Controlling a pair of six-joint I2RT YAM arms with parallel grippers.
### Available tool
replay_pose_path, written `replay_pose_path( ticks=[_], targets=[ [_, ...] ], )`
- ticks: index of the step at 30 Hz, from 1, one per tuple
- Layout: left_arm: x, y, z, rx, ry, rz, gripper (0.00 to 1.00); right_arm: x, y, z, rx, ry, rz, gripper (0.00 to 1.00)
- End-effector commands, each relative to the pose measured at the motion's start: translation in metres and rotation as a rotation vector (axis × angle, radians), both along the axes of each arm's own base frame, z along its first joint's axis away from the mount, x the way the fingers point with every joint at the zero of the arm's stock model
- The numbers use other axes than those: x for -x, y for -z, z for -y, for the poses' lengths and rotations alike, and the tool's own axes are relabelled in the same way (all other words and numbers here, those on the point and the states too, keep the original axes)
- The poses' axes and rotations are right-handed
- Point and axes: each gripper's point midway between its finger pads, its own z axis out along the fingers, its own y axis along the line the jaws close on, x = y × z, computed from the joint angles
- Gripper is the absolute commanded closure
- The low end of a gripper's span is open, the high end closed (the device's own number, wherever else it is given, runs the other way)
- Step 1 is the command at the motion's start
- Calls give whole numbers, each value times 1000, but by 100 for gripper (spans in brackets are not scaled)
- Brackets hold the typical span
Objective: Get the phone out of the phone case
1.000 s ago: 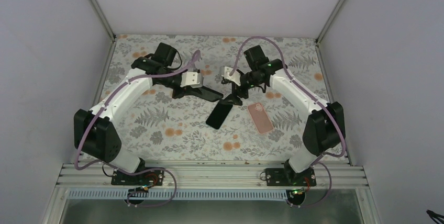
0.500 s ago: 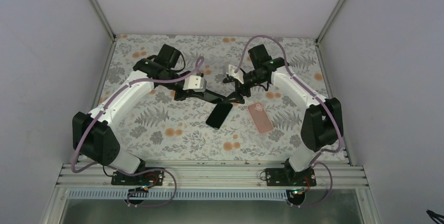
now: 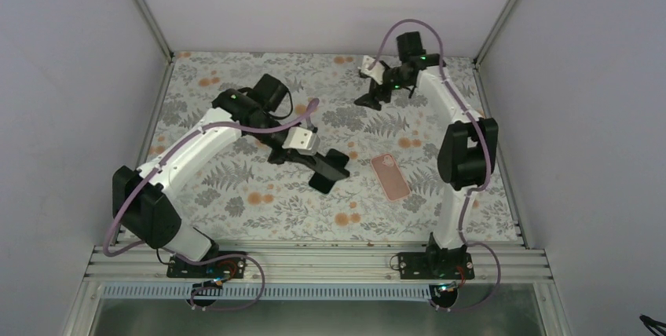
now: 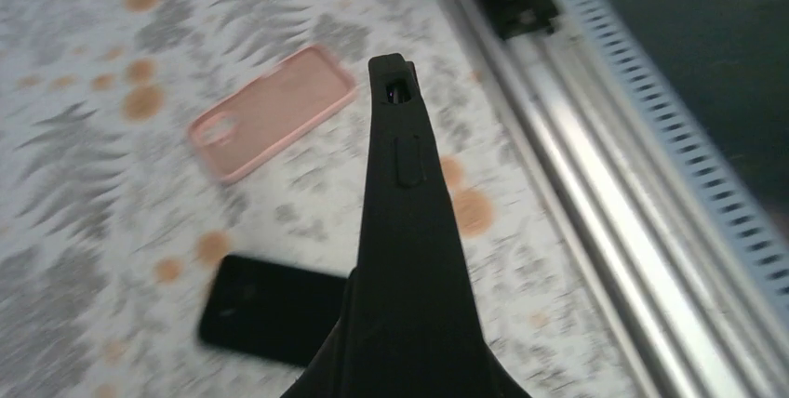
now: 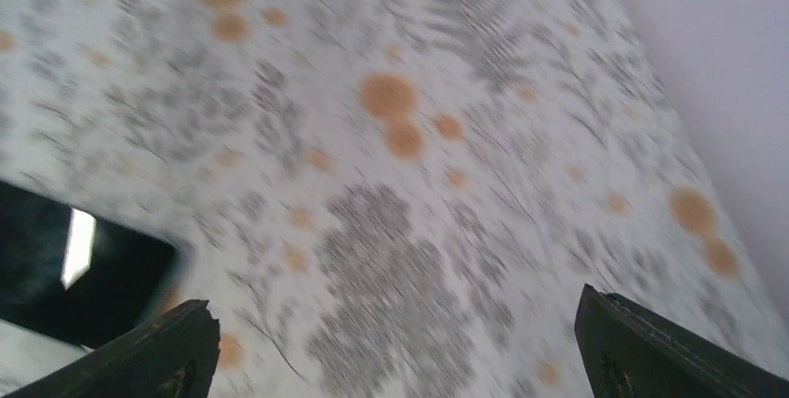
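Case (image 4: 409, 231) in left claw (image 3: 314, 159) — narrow pinch

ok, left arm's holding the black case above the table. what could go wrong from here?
1. The black case hangs in the left gripper right over the black phone; a release or descent here would likely land it on the phone.
2. The gripper seems to pinch the case at one end, the rest sticking out free, so it may slip or swing.
3. The pink case lies close by; a wide put-down sweep could knock it.
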Motion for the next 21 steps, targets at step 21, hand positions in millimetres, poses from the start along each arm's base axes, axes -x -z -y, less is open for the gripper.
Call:
replay_pose_path(
  ticks=[21],
  targets=[
    [2, -10, 21, 114, 76, -47, 98, 192, -29, 4, -69, -121, -89, 9]
  ],
)
